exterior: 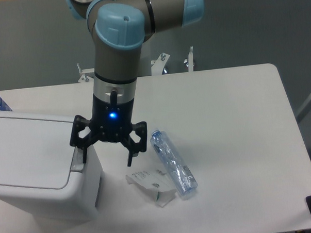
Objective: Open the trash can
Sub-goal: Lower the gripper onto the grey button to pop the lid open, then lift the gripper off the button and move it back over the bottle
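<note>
we are at the latch-press step: our gripper [106,152] hangs with fingers spread wide and empty, one finger [84,152] over the grey push-button [77,160] of the trash can [41,170], lid shut, at the table's left. next, we judge, press straight down.

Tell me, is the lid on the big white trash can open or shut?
Shut. The lid lies flat on the trash can, with no gap showing. The open gripper hangs at the grey latch.
</note>
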Controlling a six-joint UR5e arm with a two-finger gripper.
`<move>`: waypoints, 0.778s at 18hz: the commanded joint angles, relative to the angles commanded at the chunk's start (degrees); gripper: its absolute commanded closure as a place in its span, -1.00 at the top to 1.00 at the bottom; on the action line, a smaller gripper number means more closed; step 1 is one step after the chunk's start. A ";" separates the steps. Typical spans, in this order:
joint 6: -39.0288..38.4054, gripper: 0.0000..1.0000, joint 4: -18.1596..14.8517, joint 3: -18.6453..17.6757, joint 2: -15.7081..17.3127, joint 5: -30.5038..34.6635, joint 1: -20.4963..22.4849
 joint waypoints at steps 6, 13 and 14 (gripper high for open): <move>0.00 1.00 0.00 0.00 -0.09 0.00 0.00; 0.18 1.00 0.00 0.87 -0.09 0.00 0.00; 0.26 1.00 0.00 1.75 -0.17 0.00 0.09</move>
